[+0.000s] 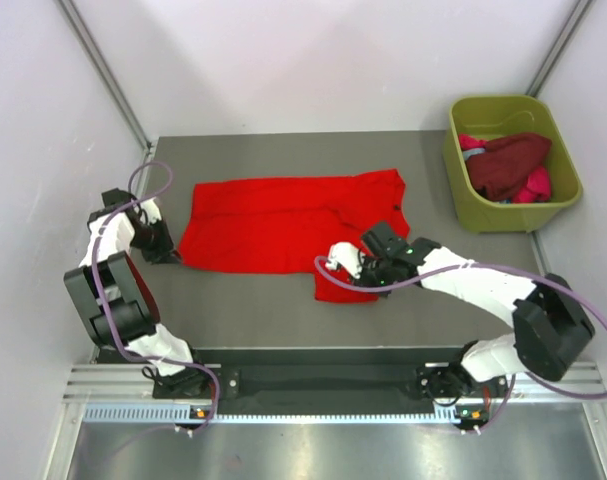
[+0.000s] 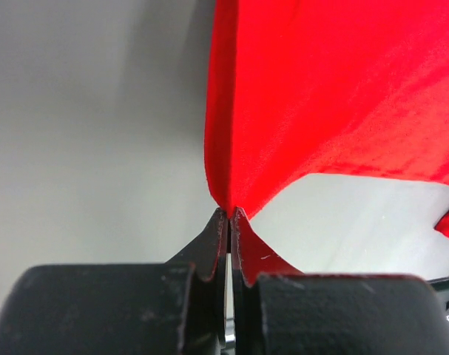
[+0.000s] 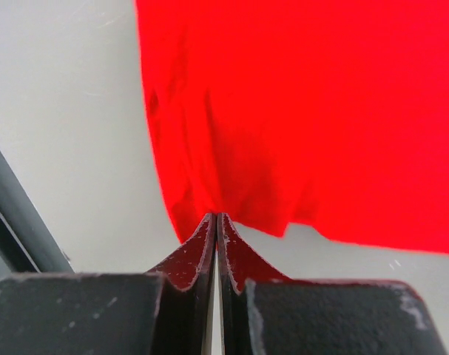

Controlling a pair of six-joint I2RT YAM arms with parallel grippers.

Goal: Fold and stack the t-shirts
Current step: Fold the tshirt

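Status from our side. The bright red t-shirt (image 1: 273, 225) lies spread on the grey surface (image 1: 253, 315), roughly in the middle, long axis running left to right. It's mostly flat, with some creases through the centre. Its right part is bunched, and one flap reaches toward the near edge under the right arm.

Left end effector (image 2: 229, 216): jaws pressed together, red fabric pinched between the tips. In the left wrist view we see the cloth fanning out from the pinch point, with bare surface to its left and below its near edge. The top view puts this grasp at the shirt's near left corner.

Right end effector (image 3: 217, 218): same story, jaws closed to a sliver with a fold of the red shirt clamped at the tips. Fabric spreads out beyond the tips, and surface shows to the left and at the near right. The top view puts this grasp on the shirt's near right flap.

So we have both arms gripping the same shirt, one at each near end. The left arm sits low at the surface's left side and the right arm reaches in from the right.

The olive-green tub (image 1: 465, 195) sits at the far right, well apart from the red shirt. Inside it a maroon t-shirt (image 1: 508, 165) is heaped on top, with magenta-pink cloth (image 1: 536, 187) poking out beside it. We cannot tell how many garments the pink makes up.
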